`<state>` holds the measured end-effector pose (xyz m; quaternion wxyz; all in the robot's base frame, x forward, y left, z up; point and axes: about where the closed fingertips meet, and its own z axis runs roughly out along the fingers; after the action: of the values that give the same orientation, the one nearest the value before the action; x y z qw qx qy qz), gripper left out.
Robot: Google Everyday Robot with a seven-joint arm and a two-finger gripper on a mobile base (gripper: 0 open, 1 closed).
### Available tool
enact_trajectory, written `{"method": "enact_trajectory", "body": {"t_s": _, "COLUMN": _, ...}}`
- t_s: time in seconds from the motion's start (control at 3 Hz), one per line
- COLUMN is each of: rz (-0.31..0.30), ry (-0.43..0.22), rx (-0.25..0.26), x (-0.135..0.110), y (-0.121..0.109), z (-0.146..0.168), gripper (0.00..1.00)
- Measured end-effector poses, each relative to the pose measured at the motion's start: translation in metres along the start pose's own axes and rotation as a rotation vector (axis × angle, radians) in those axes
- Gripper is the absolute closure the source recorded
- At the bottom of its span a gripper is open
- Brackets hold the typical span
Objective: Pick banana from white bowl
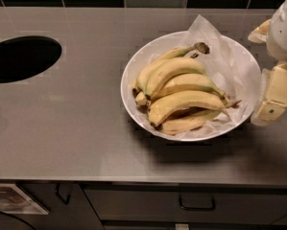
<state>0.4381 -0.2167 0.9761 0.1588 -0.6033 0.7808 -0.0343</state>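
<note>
Currently you are holding the gripper (273, 97) just outside the white bowl's (133, 63) right rim, touching no fruit; it is open. The banana (186, 102) is lying in the bowl's front half, stacked on the other bananas and so probably free to lift. The arm (284, 28) is reaching down over the bowl's right edge, apparently staging an approach.

No text seems readable, even on the gripper (271, 104) at right.
</note>
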Motion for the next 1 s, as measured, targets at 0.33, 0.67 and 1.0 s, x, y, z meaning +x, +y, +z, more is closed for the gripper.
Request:
{"method": "enact_trajectory", "body": {"t_s": 0.33, "rz": 0.000, "ry": 0.000, "rx": 0.000, "x": 0.000, "y": 0.000, "z": 0.000, "gripper": 0.00}}
{"method": "enact_trajectory", "body": {"t_s": 0.67, "rz": -0.030, "ry": 0.004, "rx": 0.007, "x": -0.013, "y": -0.010, "z": -0.003, "gripper": 0.00}}
{"method": "enact_trajectory", "body": {"t_s": 1.0, "rz": -0.085, "ry": -0.001, "rx": 0.003, "x": -0.038, "y": -0.027, "z": -0.005, "gripper": 0.00}}
